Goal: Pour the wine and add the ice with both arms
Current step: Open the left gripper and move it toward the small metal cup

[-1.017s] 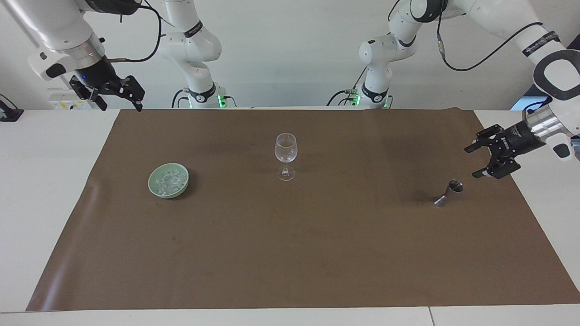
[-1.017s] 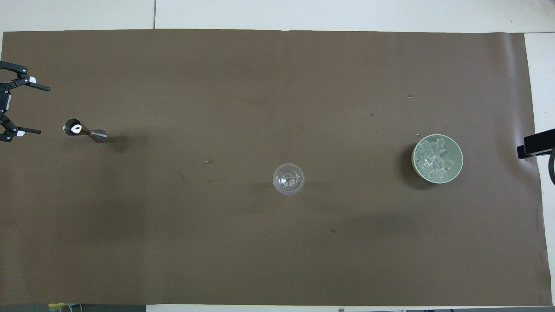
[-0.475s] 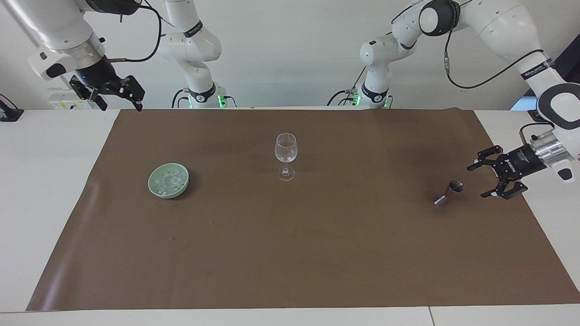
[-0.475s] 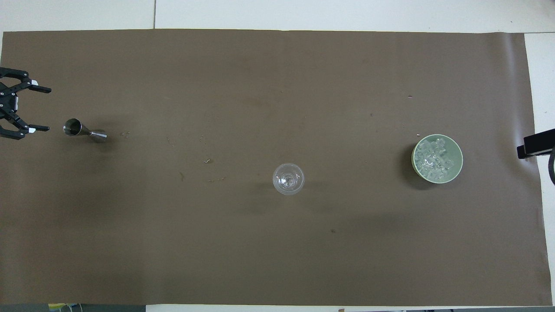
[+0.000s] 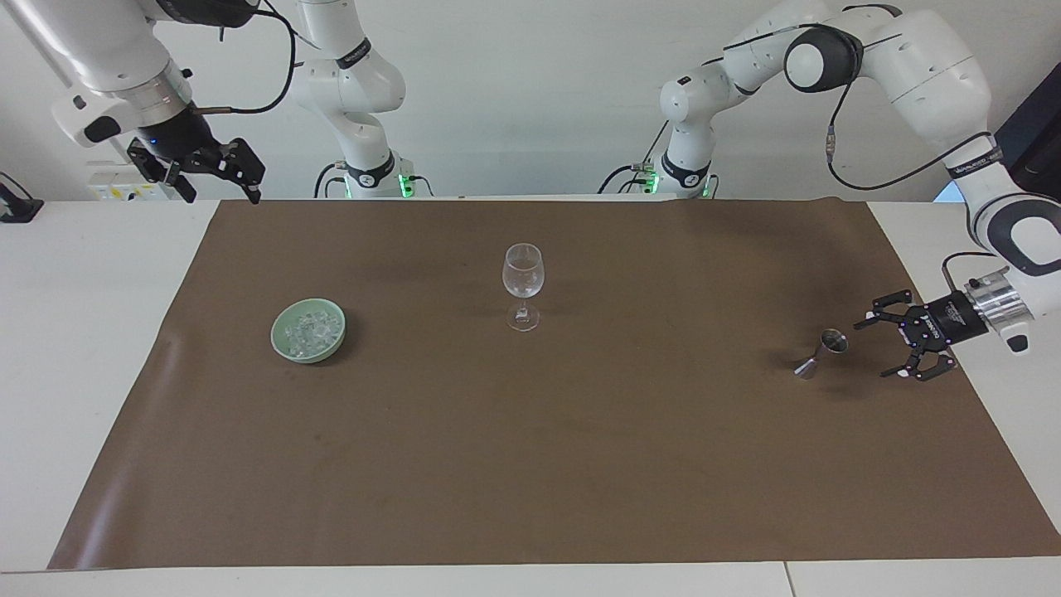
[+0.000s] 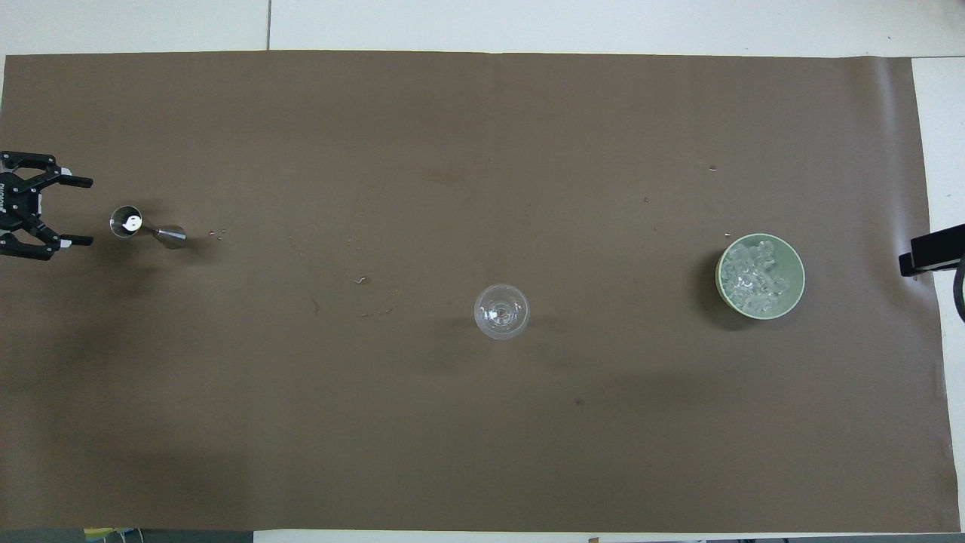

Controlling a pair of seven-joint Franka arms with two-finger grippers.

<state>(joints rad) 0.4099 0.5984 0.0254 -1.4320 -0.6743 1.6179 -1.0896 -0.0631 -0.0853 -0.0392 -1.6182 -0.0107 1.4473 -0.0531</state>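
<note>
Steel jigger [image 5: 821, 351] just beside left gripper's [image 5: 877, 347] spread fingers [image 5: 869, 322], untouched.

White table [image 5: 99, 274] carried brown mat [image 5: 539, 464]; on mat: stemmed glass [image 5: 522, 286], green bowl [image 5: 308, 331], metal jigger [image 5: 821, 352].

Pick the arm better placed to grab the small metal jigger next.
Left. The left gripper sits low and open right beside the small metal jigger, fingers pointing at it. The right gripper hangs open, raised at the right arm's end of the table, nearer the pale green bowl of ice.
</note>
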